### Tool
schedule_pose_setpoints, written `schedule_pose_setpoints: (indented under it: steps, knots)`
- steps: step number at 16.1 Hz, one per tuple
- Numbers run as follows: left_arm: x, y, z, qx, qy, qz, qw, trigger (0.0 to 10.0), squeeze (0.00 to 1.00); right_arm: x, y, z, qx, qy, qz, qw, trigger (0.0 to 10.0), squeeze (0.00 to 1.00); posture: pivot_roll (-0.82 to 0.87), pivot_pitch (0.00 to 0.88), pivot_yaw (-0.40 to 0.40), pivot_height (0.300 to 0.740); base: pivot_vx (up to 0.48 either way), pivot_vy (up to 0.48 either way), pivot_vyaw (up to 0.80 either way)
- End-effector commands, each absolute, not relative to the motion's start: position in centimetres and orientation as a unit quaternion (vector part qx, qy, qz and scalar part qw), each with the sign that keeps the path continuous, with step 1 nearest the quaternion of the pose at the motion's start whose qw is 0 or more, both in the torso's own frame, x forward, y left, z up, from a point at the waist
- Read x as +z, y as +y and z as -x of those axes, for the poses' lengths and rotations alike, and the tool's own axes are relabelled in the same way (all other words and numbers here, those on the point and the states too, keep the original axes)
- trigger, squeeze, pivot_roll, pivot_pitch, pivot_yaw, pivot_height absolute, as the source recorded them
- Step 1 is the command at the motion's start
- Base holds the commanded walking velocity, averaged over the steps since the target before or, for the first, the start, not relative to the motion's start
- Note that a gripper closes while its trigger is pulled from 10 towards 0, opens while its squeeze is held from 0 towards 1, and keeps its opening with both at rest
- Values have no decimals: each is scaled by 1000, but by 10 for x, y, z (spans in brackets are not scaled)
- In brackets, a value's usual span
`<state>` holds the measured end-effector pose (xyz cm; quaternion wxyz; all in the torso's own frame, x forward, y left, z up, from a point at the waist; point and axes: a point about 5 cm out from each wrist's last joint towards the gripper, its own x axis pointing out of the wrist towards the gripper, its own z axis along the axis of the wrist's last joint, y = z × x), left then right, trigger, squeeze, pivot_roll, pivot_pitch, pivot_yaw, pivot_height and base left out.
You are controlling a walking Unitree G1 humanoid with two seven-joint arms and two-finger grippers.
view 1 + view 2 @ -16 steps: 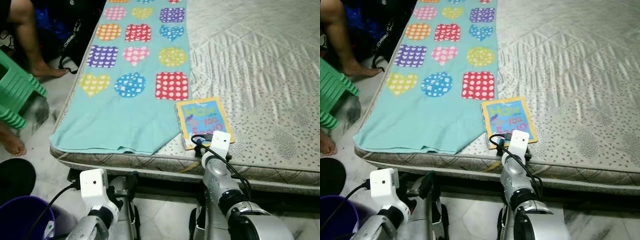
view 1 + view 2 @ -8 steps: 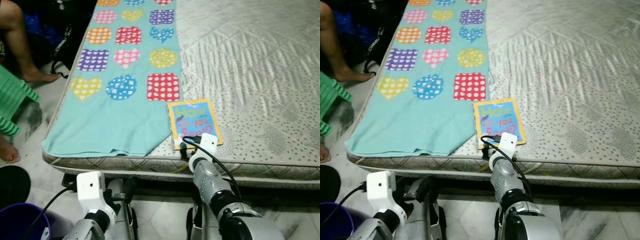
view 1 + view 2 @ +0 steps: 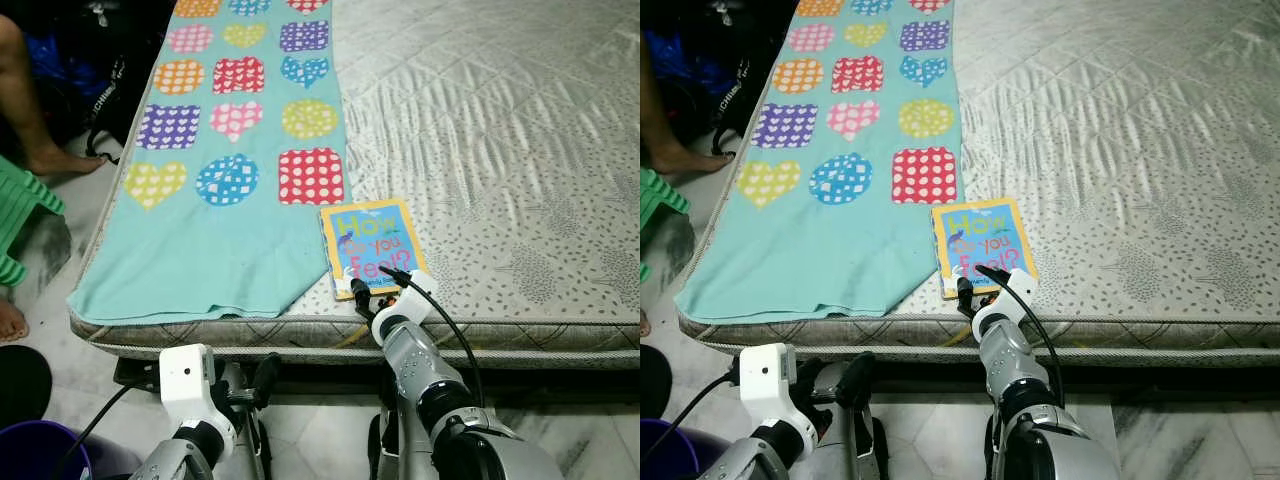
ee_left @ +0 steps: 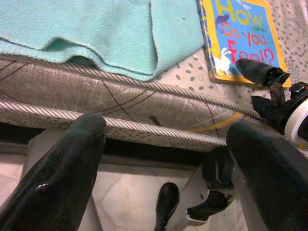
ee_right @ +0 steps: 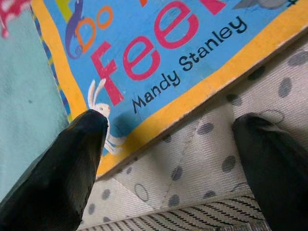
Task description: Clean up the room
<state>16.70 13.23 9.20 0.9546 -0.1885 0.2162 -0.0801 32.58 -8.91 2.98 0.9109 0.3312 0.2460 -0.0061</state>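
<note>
Right hand (image 5: 168, 144) spread over book (image 3: 372, 244) corner

My head cameras look down on the mattress (image 3: 520, 150) front edge; my right wrist camera sits close over the book (image 5: 159, 53) (my left, higher, shares it).

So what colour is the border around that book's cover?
Yellow-orange, framing the blue book; clearest in the right wrist view.

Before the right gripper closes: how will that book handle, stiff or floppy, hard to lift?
The book looks like a thick board book, so probably stiff and light. It lies flat on the soft mattress, so fingers may dig into fabric before catching an edge. The right gripper is open at its near corner.
</note>
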Motion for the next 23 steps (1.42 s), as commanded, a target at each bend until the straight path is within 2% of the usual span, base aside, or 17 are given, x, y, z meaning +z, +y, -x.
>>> schedule_pose_setpoints:
  steps: [1, 10, 23]
  knots:
    - [90, 136, -163, -74, 226, 185, 954, 10000, 0, 3, -30, -288, 44, 349, -389, 851, 10000, 0, 198, 246, 69, 590, 0, 0, 0]
    - [91, 134, -164, -77, 231, 191, 951, 10000, 0, 16, -5, -288, 73, 314, -490, 810, 10000, 0, 199, 247, 70, 590, 0, 0, 0]
    - [90, 132, -167, -80, 231, 191, 951, 10000, 0, 39, 38, -282, 129, 293, -563, 762, 10000, 0, 196, 243, 72, 590, 0, 0, 0]
